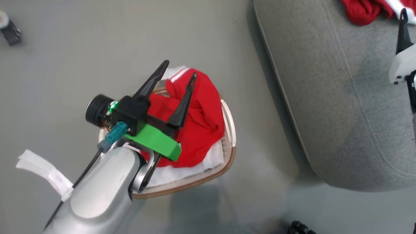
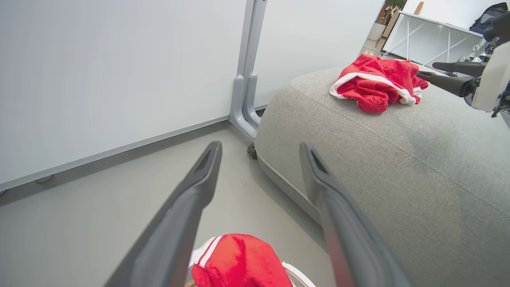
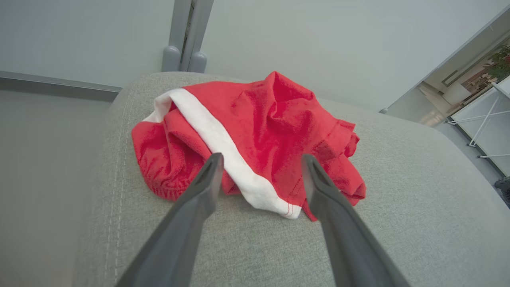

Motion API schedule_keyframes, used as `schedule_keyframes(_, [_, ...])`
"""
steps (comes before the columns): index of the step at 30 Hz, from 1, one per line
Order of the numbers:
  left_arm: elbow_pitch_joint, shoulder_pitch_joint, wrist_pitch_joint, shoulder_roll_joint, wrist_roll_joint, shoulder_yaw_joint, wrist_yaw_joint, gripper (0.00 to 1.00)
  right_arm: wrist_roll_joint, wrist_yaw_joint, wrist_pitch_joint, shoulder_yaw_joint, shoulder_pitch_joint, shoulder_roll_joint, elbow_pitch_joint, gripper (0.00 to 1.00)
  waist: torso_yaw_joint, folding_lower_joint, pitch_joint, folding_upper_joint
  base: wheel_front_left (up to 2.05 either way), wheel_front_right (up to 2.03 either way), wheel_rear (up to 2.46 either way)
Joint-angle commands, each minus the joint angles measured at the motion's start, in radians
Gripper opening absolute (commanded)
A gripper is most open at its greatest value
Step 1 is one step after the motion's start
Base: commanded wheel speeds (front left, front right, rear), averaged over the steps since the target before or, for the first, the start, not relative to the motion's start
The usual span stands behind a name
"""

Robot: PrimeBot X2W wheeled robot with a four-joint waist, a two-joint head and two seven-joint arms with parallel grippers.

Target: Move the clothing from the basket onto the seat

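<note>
Right fingers (image 3: 197,199) parted; wrist view reveals clothing (image 3: 271,131) crumpled on seat (image 3: 398,207).

clothing (image 1: 203,110) in basket (image 1: 229,126) | left tool (image 1: 181,68) over basket | basket left of seat (image 1: 341,97) | second garment (image 3: 255,139) on seat

silver forearm (image 1: 100,191) | green bracket (image 1: 155,144) | teal plug (image 1: 113,135) | black left pincer (image 1: 181,69)

an office-like test space; a smooth grey floor (image 1: 97,48); tall white partition panels (image 2: 99,79) joined by a grey metal post (image 2: 248,79); a large grey seat (image 2: 398,167); through an opening, a white trestle table (image 2: 430,30) and a potted plant (image 3: 500,63)
</note>
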Motion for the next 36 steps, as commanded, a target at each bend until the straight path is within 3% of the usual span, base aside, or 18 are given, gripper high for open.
schedule_keyframes(1, [0.012, 0.026, -0.010, 0.000, -0.014, 0.013, 0.007, 1.00, 0.018, -0.001, -0.004, 0.015, 0.028, -0.003, -0.011, 1.00, 0.036, 0.0000, -0.111, 0.0000, 0.00, 0.00, 0.00])
schedule_keyframes(10, [0.060, 0.185, -0.025, -0.032, -0.049, 0.162, 0.043, 1.00, 0.131, -0.001, -0.003, 0.078, 0.154, 0.055, -0.099, 1.00, 0.112, 0.0000, -0.279, 0.0000, 0.00, 0.00, 0.00])
schedule_keyframes(16, [0.058, 0.340, -0.024, -0.062, -0.018, 0.291, 0.046, 1.00, 0.166, -0.001, -0.003, 0.101, 0.314, 0.130, -0.205, 1.00, 0.152, 0.0000, -0.358, 0.0000, 0.00, 0.00, 0.00])
schedule_keyframes(26, [0.041, 0.571, -0.024, -0.127, 0.043, 0.484, 0.019, 1.00, 0.202, -0.001, -0.003, 0.163, 0.612, 0.247, -0.413, 1.00, 0.195, 0.0000, -0.452, 0.0000, 0.00, 0.00, 0.00])
schedule_keyframes(36, [0.053, 0.672, -0.024, -0.185, 0.110, 0.557, -0.038, 1.00, 0.314, -0.001, -0.003, 0.233, 0.822, 0.256, -0.550, 1.00, 0.222, 0.0000, -0.531, 0.0000, 0.00, 0.00, 0.00])
